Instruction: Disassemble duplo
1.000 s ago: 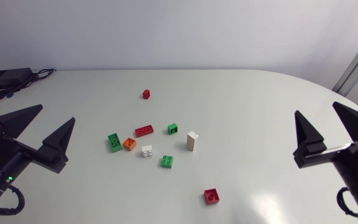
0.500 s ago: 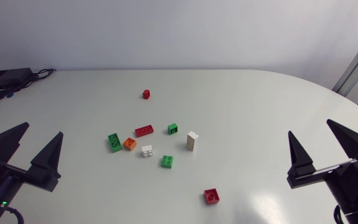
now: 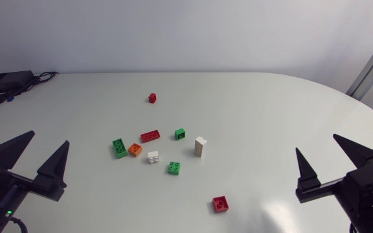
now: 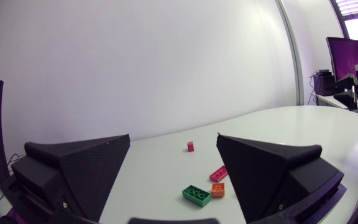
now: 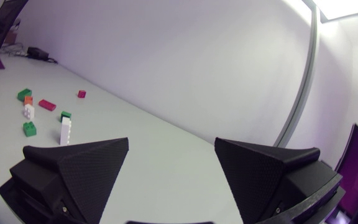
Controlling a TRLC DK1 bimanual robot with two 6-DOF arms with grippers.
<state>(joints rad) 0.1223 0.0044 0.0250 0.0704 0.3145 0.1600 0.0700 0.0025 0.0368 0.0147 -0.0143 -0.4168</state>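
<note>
Several loose duplo bricks lie apart mid-table: a small red brick [image 3: 152, 98] farthest back, a flat red brick [image 3: 150, 136], a long green brick [image 3: 119, 148], an orange brick [image 3: 135, 149], a small white brick [image 3: 153, 156], two green bricks [image 3: 180, 134] [image 3: 174, 168], an upright white brick [image 3: 201, 146] and a red brick [image 3: 220, 204] nearest the front. My left gripper [image 3: 49, 138] [image 4: 173, 140] hangs open at the left, well short of them. My right gripper [image 3: 316, 144] [image 5: 171, 142] is open at the right, holding nothing.
A black box with cables [image 3: 5, 82] sits at the back left corner of the table [image 3: 271, 110]. The bricks cluster between the two arms, with bare tabletop around them on both sides.
Both arms have drawn back toward the table's front edge, the right one also downward. Their fingers stayed open. The bricks have not moved.
</note>
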